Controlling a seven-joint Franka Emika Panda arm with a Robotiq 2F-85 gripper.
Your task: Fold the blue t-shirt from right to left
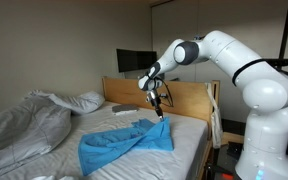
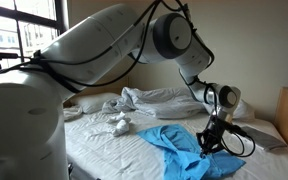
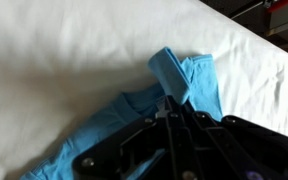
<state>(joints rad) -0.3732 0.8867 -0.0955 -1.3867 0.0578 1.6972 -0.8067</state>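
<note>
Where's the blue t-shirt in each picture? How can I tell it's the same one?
Exterior view: blue t-shirt low in the middle, on the bed.
Exterior view: blue t-shirt low, right of middle.
Wrist view: blue t-shirt across the middle, towards lower left.
Shared landmark: the gripper, holding the shirt's raised edge.

Exterior views share the bed (image 1: 189,133) (image 2: 99,150) — seemingly from adjoining sides; wrist view close overhead.

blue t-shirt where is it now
In an exterior view the blue t-shirt lies on the bed beside the grey duvet, one edge in the end effector.
</note>
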